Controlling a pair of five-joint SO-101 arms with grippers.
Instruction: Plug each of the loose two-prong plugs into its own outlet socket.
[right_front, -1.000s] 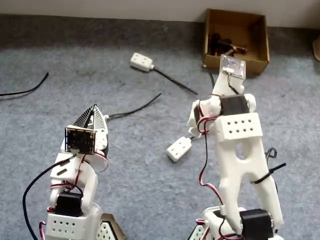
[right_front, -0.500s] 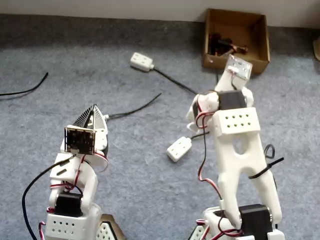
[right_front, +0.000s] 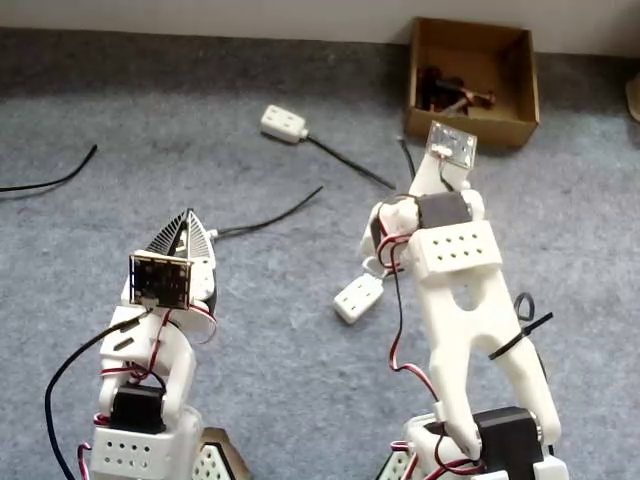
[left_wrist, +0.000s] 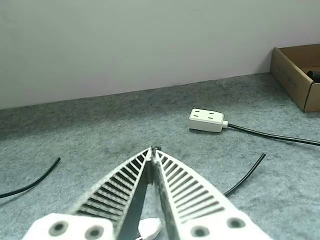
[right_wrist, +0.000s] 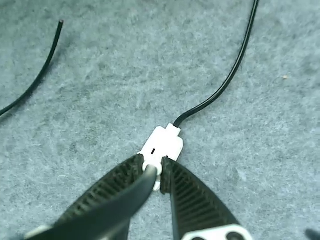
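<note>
My right gripper (right_wrist: 156, 170) is shut on the end of a white two-prong plug (right_wrist: 164, 142) just above the carpet; its black cable (right_wrist: 235, 65) trails away. In the high view the right arm (right_front: 455, 250) stands right beside a white outlet socket (right_front: 358, 297). A second white socket (right_front: 283, 122) (left_wrist: 206, 120) lies farther back with its cord. My left gripper (left_wrist: 152, 150) (right_front: 188, 235) hangs over the carpet, fingers together at the tips. A white plug (left_wrist: 149, 229) shows low between them, and a black cable (right_front: 270, 215) runs to it.
A cardboard box (right_front: 470, 125) (left_wrist: 295, 75) with small parts sits at the back right. A loose black cable (right_front: 50, 180) (left_wrist: 30, 182) lies at the far left. The far socket's cord (right_front: 350, 165) crosses the carpet toward the right arm. A wall bounds the far side.
The right arm has swung left and dropped toward the near socket, carrying the plug and its cable along. The left arm has kept still.
</note>
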